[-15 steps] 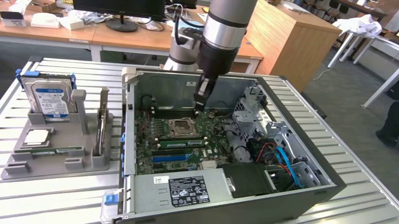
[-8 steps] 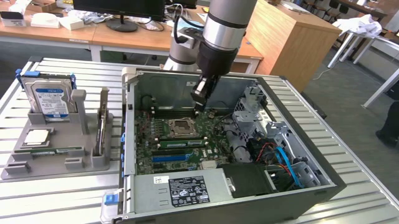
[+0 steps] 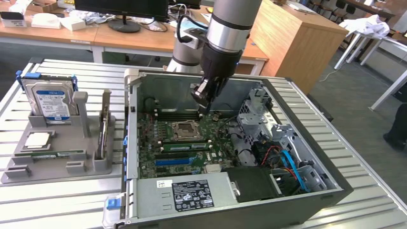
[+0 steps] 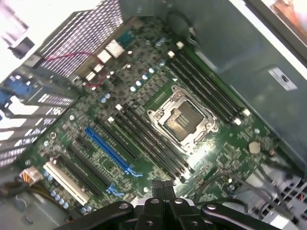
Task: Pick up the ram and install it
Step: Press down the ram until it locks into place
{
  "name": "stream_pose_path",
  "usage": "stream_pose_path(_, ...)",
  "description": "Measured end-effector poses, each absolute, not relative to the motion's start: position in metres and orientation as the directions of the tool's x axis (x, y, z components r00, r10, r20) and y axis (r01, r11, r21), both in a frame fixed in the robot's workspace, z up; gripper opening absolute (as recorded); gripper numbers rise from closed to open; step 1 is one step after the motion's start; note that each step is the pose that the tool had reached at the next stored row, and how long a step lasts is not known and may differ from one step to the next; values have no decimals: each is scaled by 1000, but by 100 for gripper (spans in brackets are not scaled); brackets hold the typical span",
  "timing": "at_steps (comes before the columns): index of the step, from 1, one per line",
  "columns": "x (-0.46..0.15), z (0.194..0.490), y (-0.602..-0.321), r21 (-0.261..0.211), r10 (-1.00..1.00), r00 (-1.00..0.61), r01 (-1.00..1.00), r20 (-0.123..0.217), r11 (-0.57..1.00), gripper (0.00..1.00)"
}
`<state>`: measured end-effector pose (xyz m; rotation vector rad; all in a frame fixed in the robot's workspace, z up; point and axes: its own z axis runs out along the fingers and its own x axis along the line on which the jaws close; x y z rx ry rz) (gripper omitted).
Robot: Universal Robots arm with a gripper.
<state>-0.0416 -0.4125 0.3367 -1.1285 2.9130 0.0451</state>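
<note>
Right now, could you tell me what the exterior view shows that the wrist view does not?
Exterior view alone: the grey holder on the slatted table, carrying a hard drive and a ram stick lying flat at its front; also the power supply and the arm reaching into the case.

Wrist view alone: the coin cell.

Both: the shut end effector over the motherboard, the CPU socket and black ram slots.

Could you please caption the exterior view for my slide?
Shut gripper hovers inside open computer case above motherboard; ram lies on gray holder.
</note>
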Motion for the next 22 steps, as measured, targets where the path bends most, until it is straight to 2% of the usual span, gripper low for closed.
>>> stream_pose_path(22,-42,333,-413,21,-333,-942,-334,-27,942,10)
